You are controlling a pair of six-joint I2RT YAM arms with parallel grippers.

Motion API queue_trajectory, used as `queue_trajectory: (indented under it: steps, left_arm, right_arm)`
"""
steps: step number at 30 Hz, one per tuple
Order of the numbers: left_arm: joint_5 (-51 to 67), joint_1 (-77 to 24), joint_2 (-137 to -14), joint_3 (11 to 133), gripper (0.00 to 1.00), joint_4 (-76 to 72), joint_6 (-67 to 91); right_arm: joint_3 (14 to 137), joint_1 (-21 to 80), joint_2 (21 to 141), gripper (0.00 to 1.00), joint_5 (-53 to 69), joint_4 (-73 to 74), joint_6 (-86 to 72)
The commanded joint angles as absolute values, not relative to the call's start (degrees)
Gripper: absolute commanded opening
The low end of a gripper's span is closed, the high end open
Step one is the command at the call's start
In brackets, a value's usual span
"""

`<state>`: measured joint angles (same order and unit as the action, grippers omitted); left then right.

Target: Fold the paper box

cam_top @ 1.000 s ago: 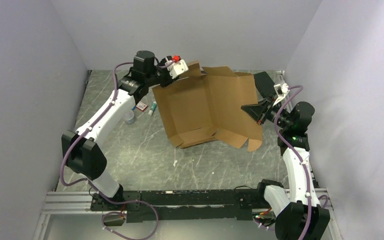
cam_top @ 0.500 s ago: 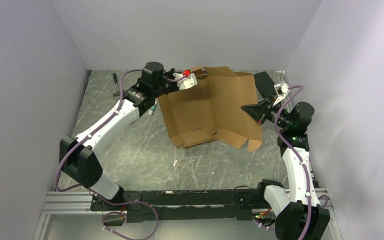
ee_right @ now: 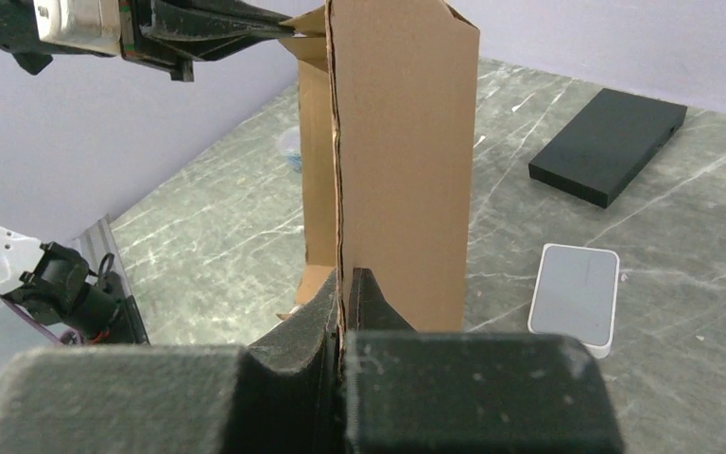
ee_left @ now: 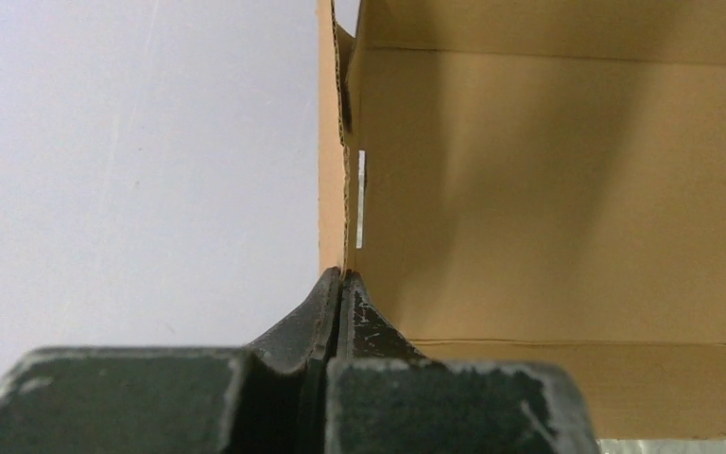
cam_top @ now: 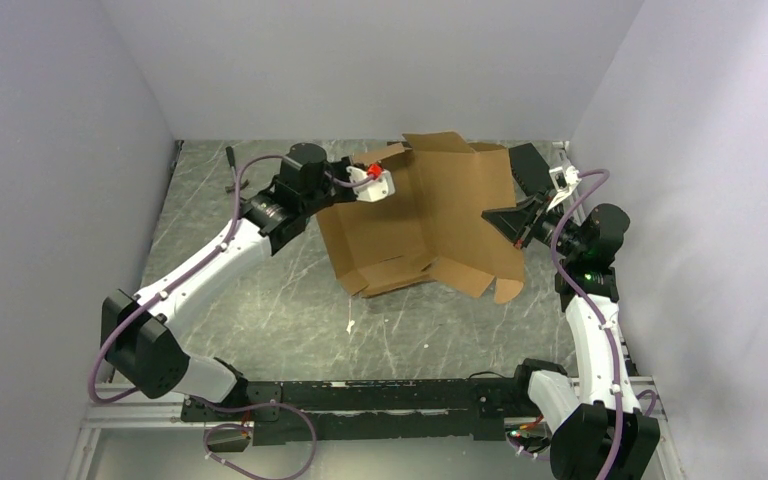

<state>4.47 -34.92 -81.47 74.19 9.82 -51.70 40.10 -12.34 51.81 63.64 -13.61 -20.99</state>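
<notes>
The paper box (cam_top: 430,210) is a large brown cardboard sheet, held tilted up off the table between both arms, with its near flaps resting on the table. My left gripper (cam_top: 390,163) is shut on the box's upper left flap. In the left wrist view it (ee_left: 341,275) pinches the flap edge, and the box's inner panel (ee_left: 548,189) fills the right. My right gripper (cam_top: 501,219) is shut on the right edge. In the right wrist view it (ee_right: 343,276) pinches an upright panel (ee_right: 406,142), and the left gripper's fingers (ee_right: 246,21) reach in at the top.
A black slab (ee_right: 610,142) and a small white case (ee_right: 575,295) lie on the table behind the box; the slab also shows in the top view (cam_top: 528,165). A dark tool (cam_top: 230,160) lies at the back left. Walls close three sides.
My left arm has moved slightly nearer with the flap, folding it in over the box. It now covers the small things left of the box. The right arm has not moved.
</notes>
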Motion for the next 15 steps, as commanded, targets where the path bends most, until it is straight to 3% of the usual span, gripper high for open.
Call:
queue_trajectory:
  steps: [1,15]
  left_arm:
    - [1.95,-37.49,-80.21,75.08,0.0,11.06,-56.14]
    - [-2.78,-40.66,-80.53,74.5,0.0,13.18,-60.97]
  right_arm:
    - [41.56,-12.25,51.59,0.0,65.04,-16.11,-20.36]
    - [43.46,-10.34,52.64,0.0,62.57,-10.6,-14.93]
